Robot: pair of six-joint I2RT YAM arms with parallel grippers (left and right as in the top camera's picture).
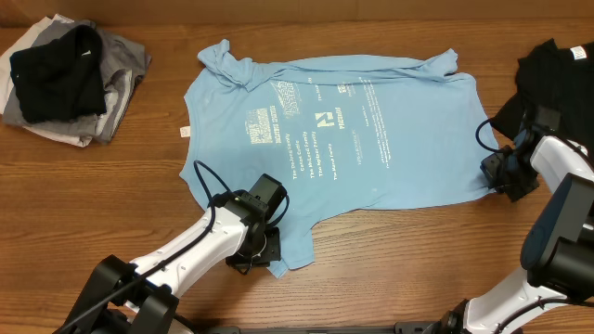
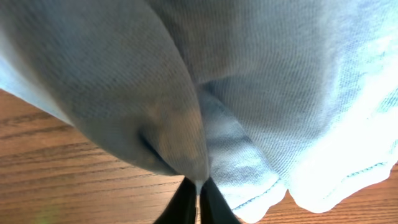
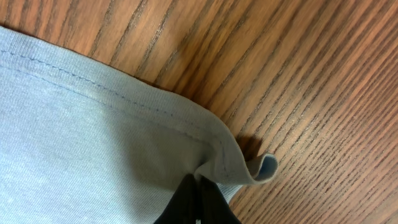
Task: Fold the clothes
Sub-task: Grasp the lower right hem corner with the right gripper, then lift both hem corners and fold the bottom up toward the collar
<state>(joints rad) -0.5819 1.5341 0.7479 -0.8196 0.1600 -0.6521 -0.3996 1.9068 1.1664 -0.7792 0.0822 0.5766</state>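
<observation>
Left hand [image 2: 199, 190] clamped the light blue printed T-shirt [image 1: 371, 130] near the wooden table's [image 1: 93, 204] front edge, right hand [image 3: 198, 193] pinched its hem at the right edge.

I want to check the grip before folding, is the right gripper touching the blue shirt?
Touching. The right wrist view shows the right gripper pinched shut on a corner of the blue shirt, with cloth bunching at its tips.
</observation>
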